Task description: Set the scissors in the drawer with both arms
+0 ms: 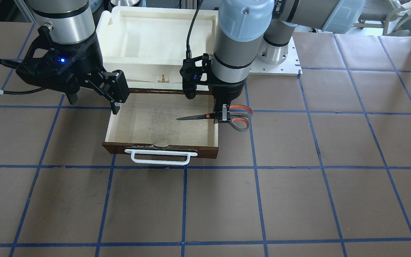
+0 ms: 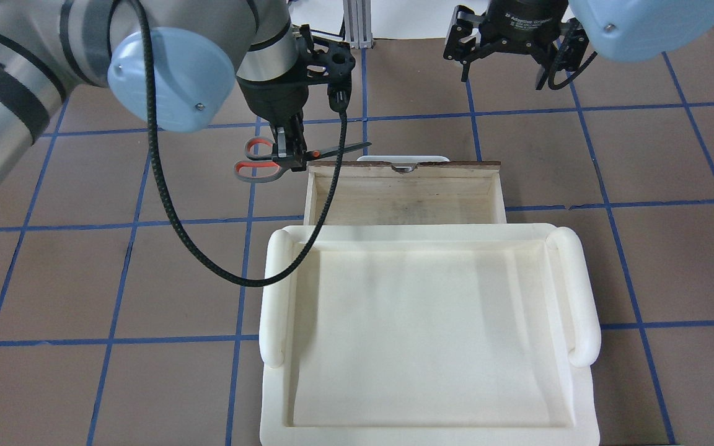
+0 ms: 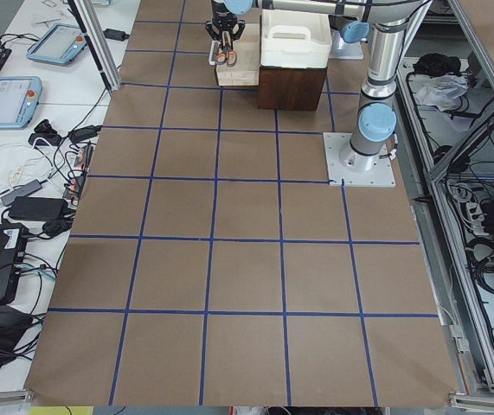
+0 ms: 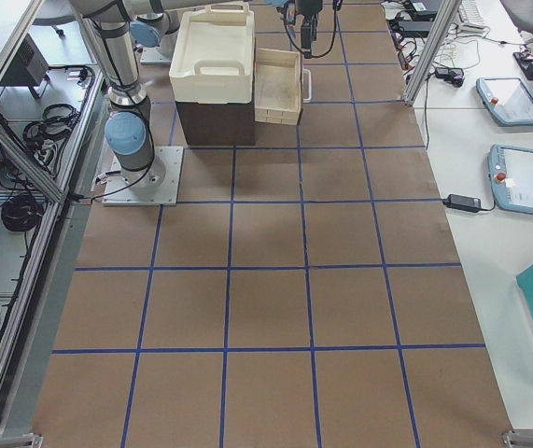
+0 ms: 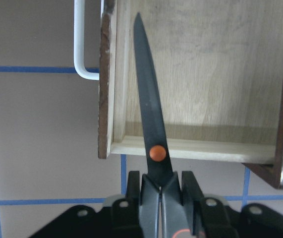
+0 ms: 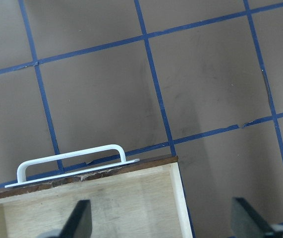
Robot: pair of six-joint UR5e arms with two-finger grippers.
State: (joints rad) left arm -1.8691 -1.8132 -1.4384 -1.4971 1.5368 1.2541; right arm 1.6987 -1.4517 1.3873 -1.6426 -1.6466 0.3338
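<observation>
Left gripper (image 5: 161, 184) tight around scissors (image 5: 148, 109), blades seemingly above open drawer (image 5: 215, 74).

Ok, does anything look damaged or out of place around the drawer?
Yes: the drawer has a chipped, ragged top edge mid-span on its dark front panel, just above the handle. Otherwise nothing odd: the left gripper holds the scissors level, blades over the drawer, loops outside its side wall.

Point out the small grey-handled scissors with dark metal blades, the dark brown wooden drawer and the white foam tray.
small grey-handled scissors (image 1: 208, 115): front-facing view, orange pivot dot.
dark brown wooden drawer (image 1: 116, 147): front-facing view, front panel.
white foam tray (image 2: 272, 297): overhead view, rolled rim at view's left.
</observation>
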